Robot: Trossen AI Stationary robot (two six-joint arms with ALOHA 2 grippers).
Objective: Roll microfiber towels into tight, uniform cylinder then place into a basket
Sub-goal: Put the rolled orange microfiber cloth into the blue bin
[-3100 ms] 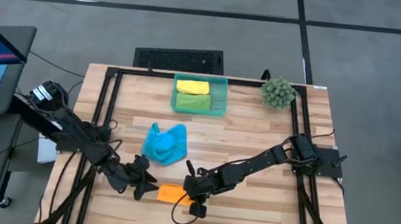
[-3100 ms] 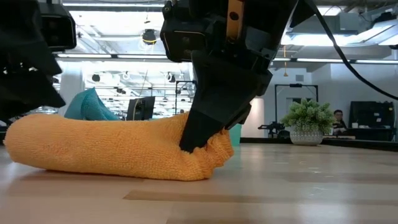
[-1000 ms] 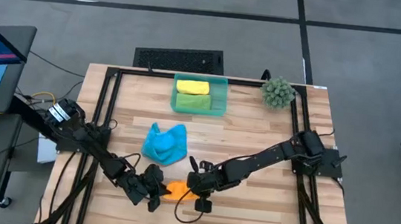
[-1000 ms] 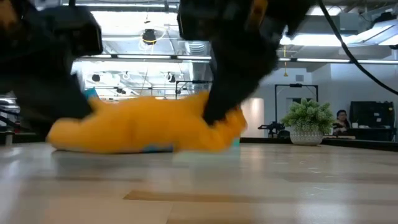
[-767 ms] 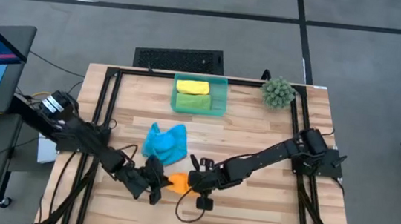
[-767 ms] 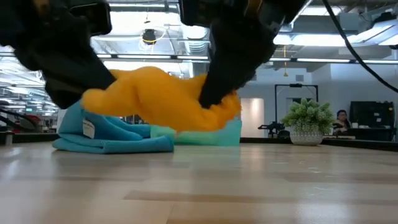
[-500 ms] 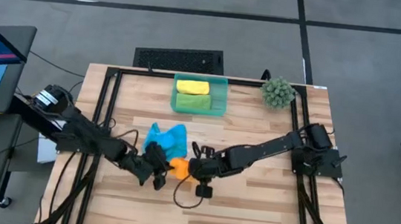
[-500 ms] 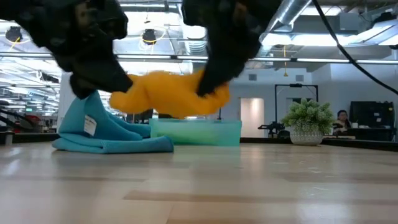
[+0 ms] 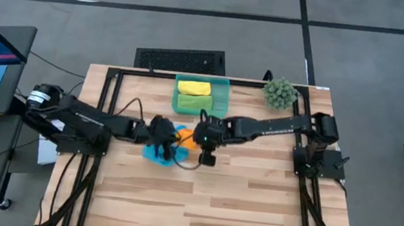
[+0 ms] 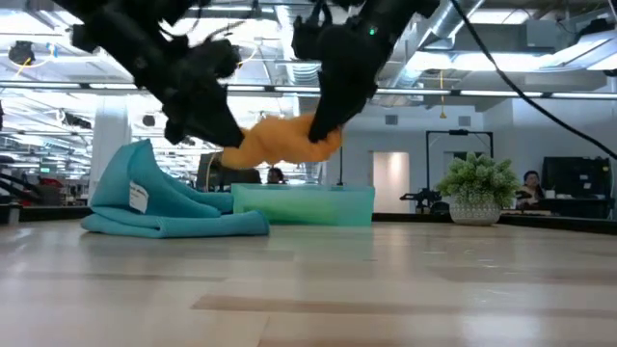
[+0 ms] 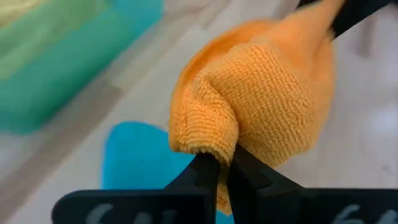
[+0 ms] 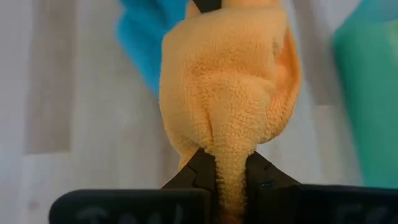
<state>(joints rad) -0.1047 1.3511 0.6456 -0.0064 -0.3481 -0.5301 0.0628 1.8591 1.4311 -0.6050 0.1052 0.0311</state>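
Towels: four [image 9: 184,137]; basket: one [image 9: 222,98].

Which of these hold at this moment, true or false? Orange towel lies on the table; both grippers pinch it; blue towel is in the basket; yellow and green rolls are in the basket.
1. The orange towel lies flat on the table. False: it hangs in the air, clear of the wood.
2. The left gripper and right gripper each pinch one end of it. True.
3. The blue towel sits in the basket. False: it lies crumpled on the table.
4. The yellow towel and green towel are in the basket. True.
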